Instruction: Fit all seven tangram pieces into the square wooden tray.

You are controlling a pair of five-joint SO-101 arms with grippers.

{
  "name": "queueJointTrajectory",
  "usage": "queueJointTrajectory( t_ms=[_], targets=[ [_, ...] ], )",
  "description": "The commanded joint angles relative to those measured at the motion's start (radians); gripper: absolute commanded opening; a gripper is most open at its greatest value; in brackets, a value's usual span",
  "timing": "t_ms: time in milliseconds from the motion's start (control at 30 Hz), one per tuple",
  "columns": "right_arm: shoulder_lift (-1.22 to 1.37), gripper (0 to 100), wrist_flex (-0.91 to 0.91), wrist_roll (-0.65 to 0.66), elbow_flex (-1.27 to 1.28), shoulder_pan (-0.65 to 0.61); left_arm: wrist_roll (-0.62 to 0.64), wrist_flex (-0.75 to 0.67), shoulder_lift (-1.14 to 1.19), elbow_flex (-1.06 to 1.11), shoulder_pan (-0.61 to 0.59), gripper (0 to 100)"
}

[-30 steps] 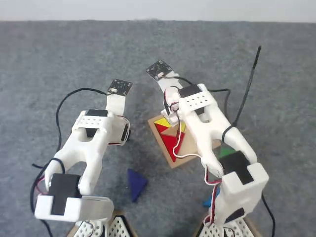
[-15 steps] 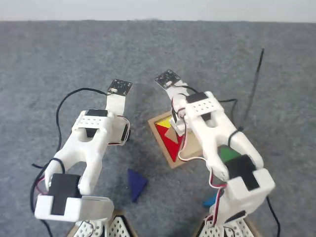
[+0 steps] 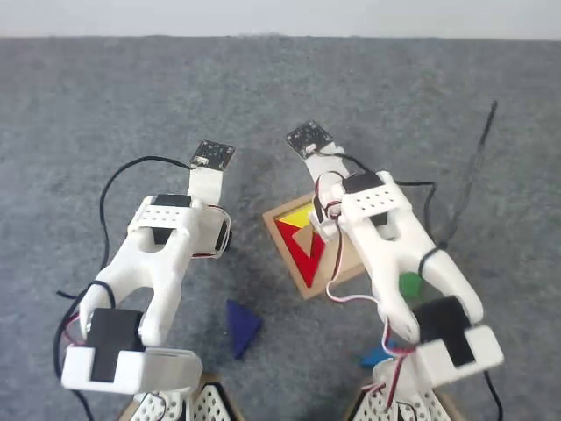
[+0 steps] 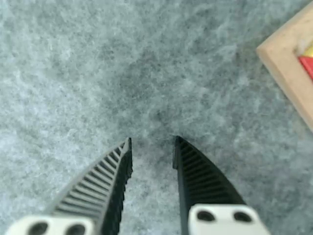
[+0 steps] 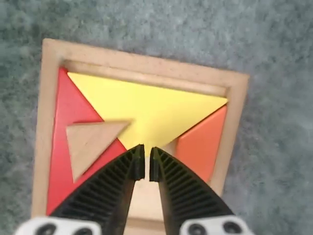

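Grey carpet as work surface. Directly beneath R gripper (image 5: 145, 161): square wooden tray (image 5: 146, 68), w/ yellow triangle (image 5: 151, 107) just ahead of tips, red triangle (image 5: 58, 112) and orange piece (image 5: 203, 142) to either side, tan triangle (image 5: 85, 142) lying partly over red. Nearly pinched together, carrying nothing. Vs. 1 s ago: now swung outward w/ its arm, uncovering tray; reads as a low sideways slide over the pieces. L gripper (image 4: 151, 147): moderately parted, empty, over bare carpet, tray corner off to one side. Outstanding, on near side of both: two blue pieces (image 3: 241, 324), green piece (image 3: 408, 283); approx. half done.
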Motion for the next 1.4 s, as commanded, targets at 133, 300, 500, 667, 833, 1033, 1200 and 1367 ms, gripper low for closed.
queueJointTrajectory(
  t_ms=[133,300,500,667,833,1033,1200,1367],
  targets=[
    [0.200,4.4,-0.018,-0.009,-0.163,0.007,-0.003,-0.021,0.002,-0.015,0.012,14],
    [0.271,4.4,-0.005,-0.009,-0.250,-0.001,-0.003,-0.021,0.002,-0.015,0.012,14],
    [0.142,4.2,0.018,-0.021,-0.252,-0.007,-0.003,-0.021,0.002,-0.015,0.012,14],
    [-0.065,4.4,0.024,-0.044,-0.115,-0.110,-0.003,-0.021,0.002,-0.015,0.012,14],
    [-0.186,4.3,-0.013,-0.051,0.089,-0.047,-0.003,-0.021,0.002,-0.015,0.012,14],
    [-0.219,4.4,-0.035,-0.040,0.163,0.166,-0.003,-0.020,0.002,-0.015,0.012,14],
    [-0.165,4.4,-0.053,-0.003,0.163,0.185,-0.003,-0.020,0.002,-0.015,0.012,14],
    [-0.047,4.4,-0.127,0.002,0.149,0.180,-0.003,-0.020,0.002,-0.015,0.012,14]
  ],
)
